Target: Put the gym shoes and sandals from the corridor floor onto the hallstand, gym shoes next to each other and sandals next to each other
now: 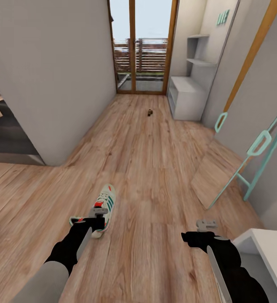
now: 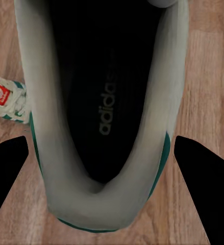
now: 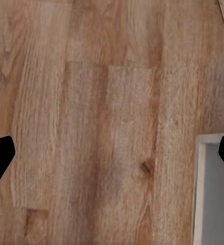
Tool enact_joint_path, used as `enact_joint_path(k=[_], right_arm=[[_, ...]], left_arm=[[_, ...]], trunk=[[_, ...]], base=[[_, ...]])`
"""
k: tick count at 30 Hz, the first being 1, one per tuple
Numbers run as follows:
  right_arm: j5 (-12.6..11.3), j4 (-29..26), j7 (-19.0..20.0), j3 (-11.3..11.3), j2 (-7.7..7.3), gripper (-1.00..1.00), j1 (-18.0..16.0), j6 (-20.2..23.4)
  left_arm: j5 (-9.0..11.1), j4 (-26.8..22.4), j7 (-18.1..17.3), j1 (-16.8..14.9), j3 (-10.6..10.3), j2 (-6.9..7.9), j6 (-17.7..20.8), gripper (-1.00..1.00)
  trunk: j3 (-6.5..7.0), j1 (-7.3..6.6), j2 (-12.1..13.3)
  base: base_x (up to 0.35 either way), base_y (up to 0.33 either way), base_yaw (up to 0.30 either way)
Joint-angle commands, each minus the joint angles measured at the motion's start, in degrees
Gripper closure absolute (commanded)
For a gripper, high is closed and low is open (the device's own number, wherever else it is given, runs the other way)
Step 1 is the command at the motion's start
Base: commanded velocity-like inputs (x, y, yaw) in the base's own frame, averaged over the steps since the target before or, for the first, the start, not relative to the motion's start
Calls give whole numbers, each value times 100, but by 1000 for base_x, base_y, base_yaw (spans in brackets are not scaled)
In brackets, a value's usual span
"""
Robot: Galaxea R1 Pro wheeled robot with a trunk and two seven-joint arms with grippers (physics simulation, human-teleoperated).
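One gym shoe (image 1: 107, 201), white with green stripes and a red tongue patch, is held up off the corridor floor (image 1: 147, 168) at lower left. My left gripper (image 1: 89, 219) holds it by the heel. In the left wrist view the black fingers (image 2: 7, 168) stand on either side of the shoe's heel rim (image 2: 55, 132), gripping it. A red-patched, laced sneaker part (image 2: 2, 97) shows beside it; whose it is I cannot tell. A small dark-brown sandal (image 1: 149, 112) lies far down the corridor. My right gripper (image 1: 198, 239) is open over bare floor (image 3: 112, 158). The hallstand's corner (image 1: 267, 242) is at lower right.
A grey wall corner (image 1: 58, 126) juts in on the left. Teal stair rails (image 1: 260, 151) and a leaning wood panel (image 1: 216, 172) stand on the right. A white bench unit (image 1: 187, 94) sits by the glass doors (image 1: 140, 50) at the far end.
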Motion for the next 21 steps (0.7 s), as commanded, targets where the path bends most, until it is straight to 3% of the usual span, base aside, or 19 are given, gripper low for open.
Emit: enact_joint_path(k=[1, 11, 21], right_arm=[[0, 1, 0, 0, 0, -100, 0, 0], [0, 3, 0, 0, 0, -100, 0, 0], [0, 0, 0, 0, 0, -100, -1, 0]], left_arm=[[-1, 1, -4, 0, -1, 0, 1, 100], [1, -1, -4, 0, 0, 0, 0, 100], [0, -1, -3, 0, 0, 0, 1, 100]], trunk=[[0, 0, 0], [0, 0, 0], [0, 0, 0]], base=[[303, -174, 0], [271, -205, 0], [266, -84, 0]])
